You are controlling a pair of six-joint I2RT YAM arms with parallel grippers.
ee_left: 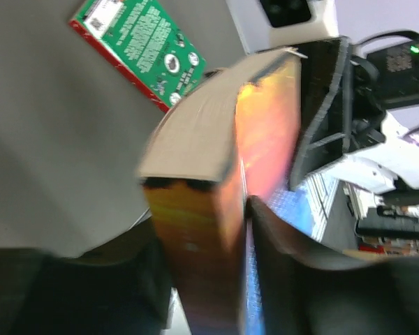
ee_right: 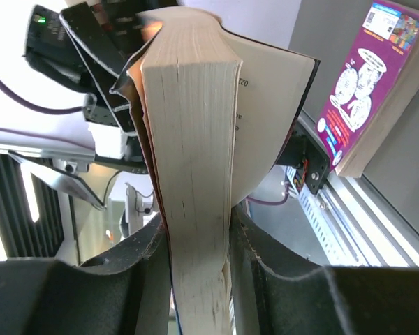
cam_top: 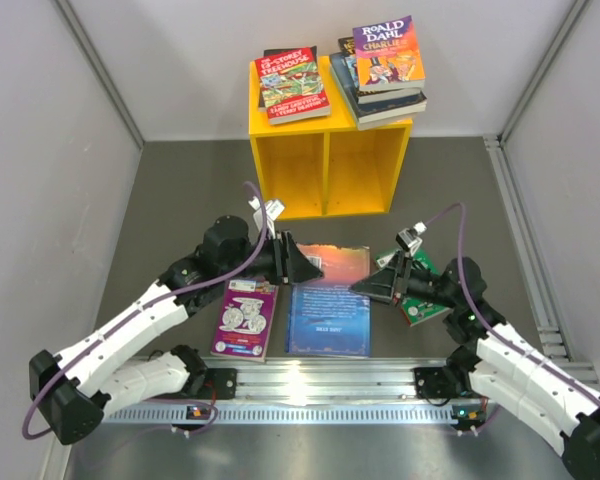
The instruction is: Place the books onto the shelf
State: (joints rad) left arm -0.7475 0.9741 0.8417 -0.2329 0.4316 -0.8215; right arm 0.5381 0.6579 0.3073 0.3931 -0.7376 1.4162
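A thick book point(cam_top: 329, 300) with a blue and orange cover sits between both arms in front of the yellow shelf point(cam_top: 325, 165). My left gripper point(cam_top: 298, 262) grips its left side near the far end. In the blurred left wrist view, its orange spine point(ee_left: 216, 174) fills the gap of that gripper point(ee_left: 216, 279), with dark fingers point(ee_left: 321, 279) against it. My right gripper point(cam_top: 375, 283) is shut on the page block point(ee_right: 195, 174), pads point(ee_right: 265, 279) pressing both sides, and a few pages and the cover splay outside the grip point(ee_right: 199, 279). Other books lie on the shelf top.
A purple book point(cam_top: 245, 318) lies flat on the table to the left, near the rail point(cam_top: 320, 385). A green book point(cam_top: 422, 303) lies under my right arm. On the shelf top are a red and green book point(cam_top: 292, 83) and a stack topped by an orange Roald Dahl point(cam_top: 388, 60). Both compartments look empty.
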